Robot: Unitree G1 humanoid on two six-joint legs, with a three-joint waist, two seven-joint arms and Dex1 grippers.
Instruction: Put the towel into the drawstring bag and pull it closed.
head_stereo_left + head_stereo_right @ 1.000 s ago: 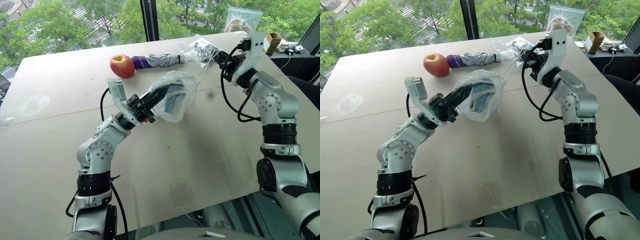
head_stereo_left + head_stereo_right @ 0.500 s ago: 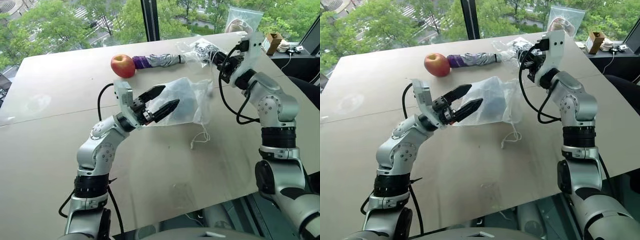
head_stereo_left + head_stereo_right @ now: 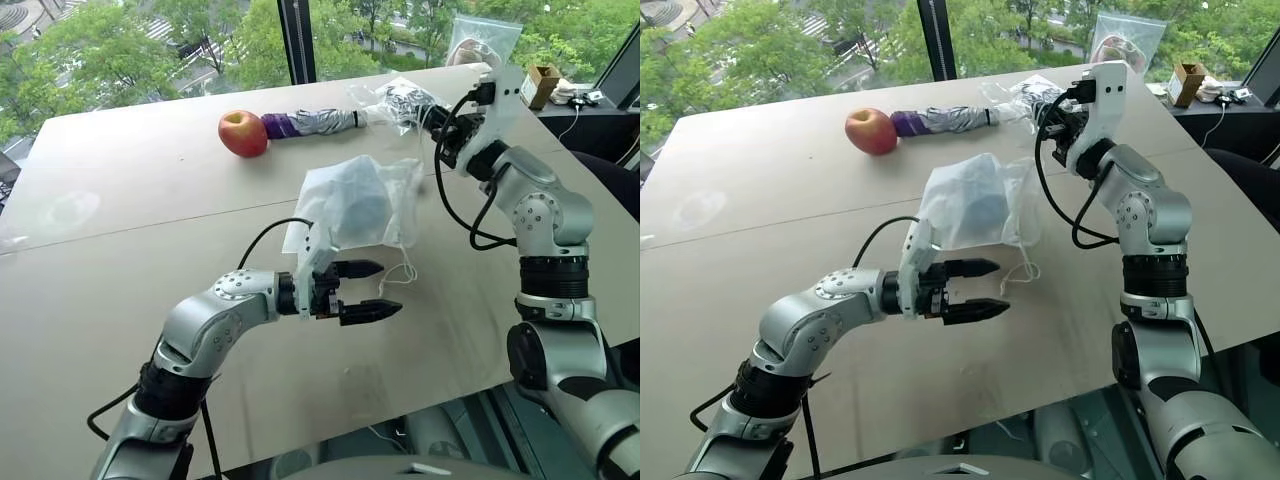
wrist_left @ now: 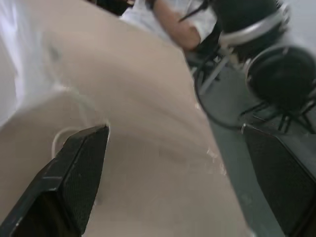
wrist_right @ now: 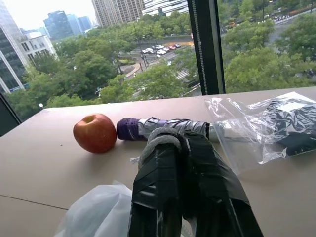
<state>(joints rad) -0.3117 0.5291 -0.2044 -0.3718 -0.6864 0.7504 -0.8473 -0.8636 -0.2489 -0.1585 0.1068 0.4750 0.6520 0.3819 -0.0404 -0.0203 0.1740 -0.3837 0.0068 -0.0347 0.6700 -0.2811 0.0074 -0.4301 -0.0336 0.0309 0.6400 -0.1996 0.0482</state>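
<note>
Since the earlier frame my left gripper (image 3: 372, 290) has let go of the drawstring bag (image 3: 352, 205) and dropped back toward me; its fingers now stand wide apart over the table (image 3: 120, 160), just below the bag. The bag rests on the table, and one string runs up to my right gripper (image 3: 436, 117), whose fingers are pressed together on it. The light-blue towel (image 3: 366, 209) sits inside. My worry: the mouth looks only half drawn, so the towel could slide out if the bag is lifted. A loose string (image 3: 394, 280) lies near my left fingertips, and I could snag it. The left arm reaches low and sideways, the right is raised and bent.
</note>
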